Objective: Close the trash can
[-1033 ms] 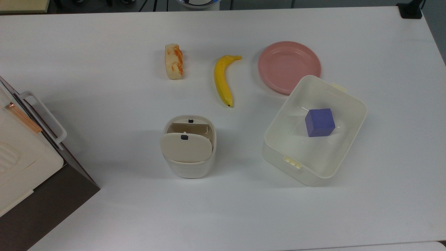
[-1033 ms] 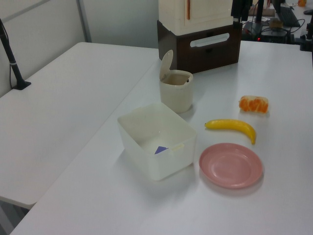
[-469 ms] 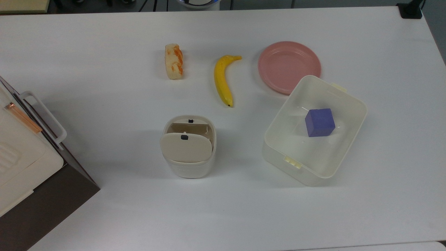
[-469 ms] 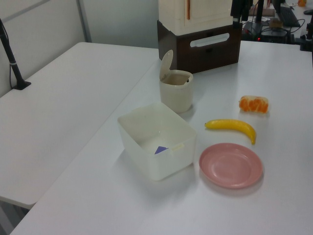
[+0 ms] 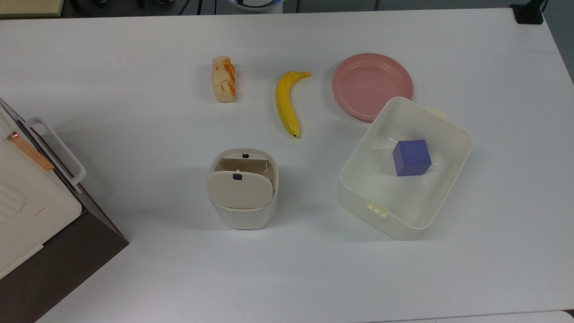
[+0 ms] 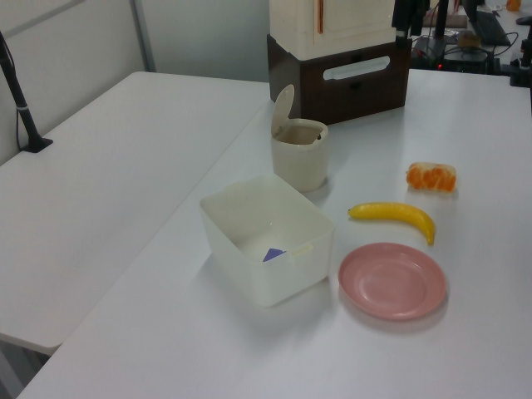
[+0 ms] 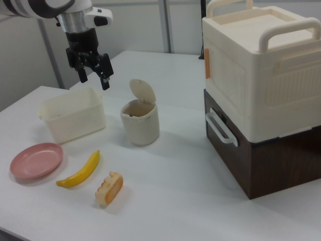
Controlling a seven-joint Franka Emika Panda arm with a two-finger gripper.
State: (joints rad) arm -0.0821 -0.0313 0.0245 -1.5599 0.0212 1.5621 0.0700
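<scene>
Standing near the middle of the white surface [image 5: 134, 112], the trash can [image 5: 244, 211] has its beige lid [image 5: 239, 190] tipped up on the hinge, so the mouth is open and the task not yet begun. In the top view the hinge side lies at the can's 6 o'clock and the open mouth toward 12, which suggests the lid must be pushed over toward 12 o'clock and down. In the right view the claw [image 7: 95, 71] hangs above the surface, up at about 10 o'clock from the can and well apart from it; its two fingers stand spread with nothing between them. A spread, empty claw suits a push on the lid's back, since no grasp seems needed. Room is generous: in the top view the banana [image 5: 287, 102] and the bread piece [image 5: 223, 79] lie toward 12 o'clock, well clear; the tub with its blue cube [image 5: 411, 157] sits at 3 o'clock, apart; the pink plate [image 5: 372, 85] lies beyond. The stacked cream and brown drawer unit [image 7: 261, 90] sits at 9 o'clock, also apart.
</scene>
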